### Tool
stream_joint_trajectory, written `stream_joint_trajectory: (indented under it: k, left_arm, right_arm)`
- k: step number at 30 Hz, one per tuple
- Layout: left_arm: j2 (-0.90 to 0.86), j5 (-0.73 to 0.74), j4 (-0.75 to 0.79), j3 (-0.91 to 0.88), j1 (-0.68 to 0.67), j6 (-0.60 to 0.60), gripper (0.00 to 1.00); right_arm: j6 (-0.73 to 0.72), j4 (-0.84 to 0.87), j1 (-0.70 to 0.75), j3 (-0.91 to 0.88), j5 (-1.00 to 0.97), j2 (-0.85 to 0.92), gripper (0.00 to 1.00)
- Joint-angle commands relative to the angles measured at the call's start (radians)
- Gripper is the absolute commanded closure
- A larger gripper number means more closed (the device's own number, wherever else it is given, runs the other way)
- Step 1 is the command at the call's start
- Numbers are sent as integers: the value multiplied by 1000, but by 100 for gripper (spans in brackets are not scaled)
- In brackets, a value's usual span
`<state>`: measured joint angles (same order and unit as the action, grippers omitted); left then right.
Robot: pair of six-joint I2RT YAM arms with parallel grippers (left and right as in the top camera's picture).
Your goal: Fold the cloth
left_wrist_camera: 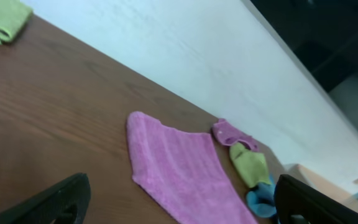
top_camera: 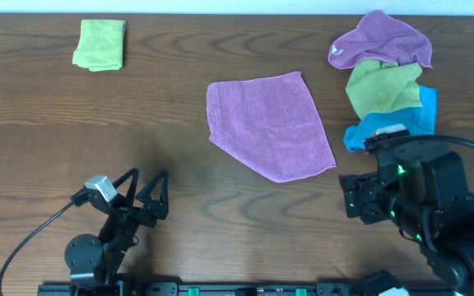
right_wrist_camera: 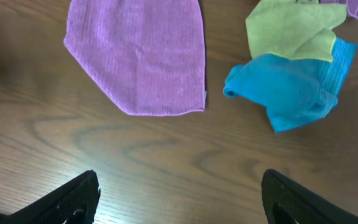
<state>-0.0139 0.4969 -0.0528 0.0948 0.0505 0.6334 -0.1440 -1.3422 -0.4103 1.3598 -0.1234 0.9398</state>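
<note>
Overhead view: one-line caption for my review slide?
Mauve cloth lies spread mid-table, untouched; left gripper and right gripper hover open nearby, other cloths heaped far right.

From overhead, looks straight down on the whole counter [top_camera: 179,189], far enough off to take in every cloth. From the left wrist, peers low and slantwise across the counter toward the back wall [left_wrist_camera: 197,56], framed by the left end effector [left_wrist_camera: 182,190]. From the right wrist, looks steeply down, close in, past the right end effector [right_wrist_camera: 179,186]. Shares the pinkish-mauve cloth [top_camera: 270,127] and blue cloth [right_wrist_camera: 291,87] across all three.
</note>
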Motion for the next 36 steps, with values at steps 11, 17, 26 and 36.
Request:
stream_joint_trajectory:
  k: [11,17,26,36]
  left_arm:
    - [-887,158,485,175,-43,-66,5]
    - [-1457,250,327,679,-100,-262,5]
    - [-1950,240,22,1291,-199,-455,5]
    - [-2144,132,-125,1451,-210,-578,4]
  right_arm:
    - [49,184,-8,0,3,46,15]
    - [56,239,-7,0,-11,93,14]
    - [56,250,46,0,-33,107,12]
    - [55,250,50,0,-26,110,12]
